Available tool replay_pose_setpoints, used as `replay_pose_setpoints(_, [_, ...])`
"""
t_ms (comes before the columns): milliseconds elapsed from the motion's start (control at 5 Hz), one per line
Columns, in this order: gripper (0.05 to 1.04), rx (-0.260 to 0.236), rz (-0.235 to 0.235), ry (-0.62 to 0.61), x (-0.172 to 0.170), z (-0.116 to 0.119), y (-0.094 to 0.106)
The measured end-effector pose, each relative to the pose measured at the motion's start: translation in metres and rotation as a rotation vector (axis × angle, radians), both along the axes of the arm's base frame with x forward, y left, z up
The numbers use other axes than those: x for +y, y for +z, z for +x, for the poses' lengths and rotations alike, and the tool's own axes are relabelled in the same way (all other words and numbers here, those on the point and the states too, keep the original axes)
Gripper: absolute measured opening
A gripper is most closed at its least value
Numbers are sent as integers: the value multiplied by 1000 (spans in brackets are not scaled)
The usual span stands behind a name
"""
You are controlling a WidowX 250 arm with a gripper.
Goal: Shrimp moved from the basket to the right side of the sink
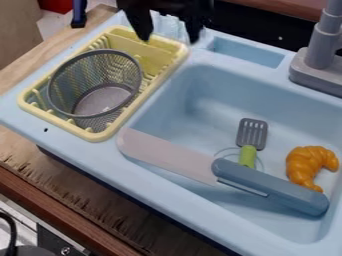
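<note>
1. Can see the orange, curled shrimp (307, 162) on the floor of the sink (217, 87), near the right edge, its lower end close by the handle of the knife (270, 185); cannot tell whether touching.
2. Can trace the knife slantwise across the near part of the sink, pale blade over the near left corner, blue-grey handle toward the near right corner.
3. Left of the shrimp, can find the spatula (252, 134), grey slotted head toward the far edge, green handle running down to the knife, its end hidden behind there.
4. Around that green handle, can make out only parts of a round drain (224, 151), the rest covered.
5. Beside the sink's left edge, can see the yellow rack (97, 136), with a grey mesh basket (107, 102) tilted inside, partly veiling the slats behind.
6. Above the rack's far right corner, can see the black gripper (168, 38), fingers spread wide, upper part dark and cut off.
7. Beyond the sink's far edge, can see a grey faucet (322, 55), cut off at top and right.
</note>
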State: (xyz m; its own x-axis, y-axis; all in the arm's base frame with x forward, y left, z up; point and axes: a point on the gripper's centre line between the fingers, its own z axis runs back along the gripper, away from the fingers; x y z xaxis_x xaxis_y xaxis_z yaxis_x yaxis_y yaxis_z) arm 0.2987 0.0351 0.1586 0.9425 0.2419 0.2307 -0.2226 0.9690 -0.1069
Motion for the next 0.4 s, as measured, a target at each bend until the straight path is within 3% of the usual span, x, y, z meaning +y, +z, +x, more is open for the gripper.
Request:
replay_pose_setpoints(200, [999, -14, 69, -81, 11, 1, -4])
replay_pose_setpoints(400, [999, -7, 105, -122, 18, -7, -15])
